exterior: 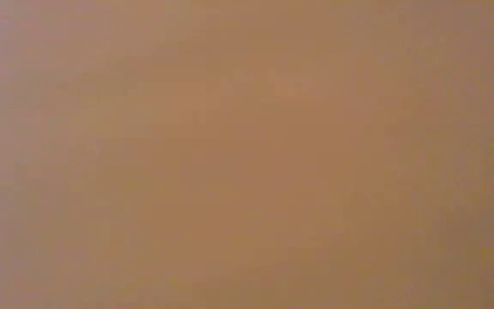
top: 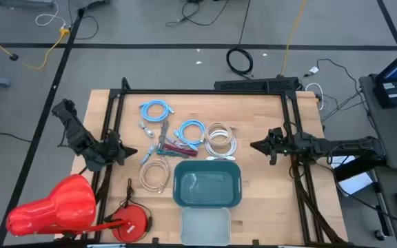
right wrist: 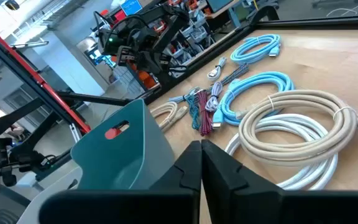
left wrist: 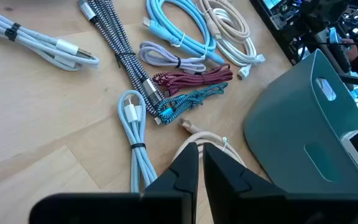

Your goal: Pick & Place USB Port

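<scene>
Several coiled and bundled cables lie flat on the middle of the wooden table: light blue coils, white and beige coils, a beige coil, and short braided, maroon and teal USB cables. In the left wrist view a pale blue cable with a white USB plug lies beside the maroon bundle. A teal bin stands near the table's front edge. My left gripper waits shut at the cables' left. My right gripper waits shut at their right. The low view shows only a blank tan surface.
A pale grey tray sits in front of the teal bin. A red moulded object and a red round thing lie at the table's near left corner. Black frame rails run along both sides.
</scene>
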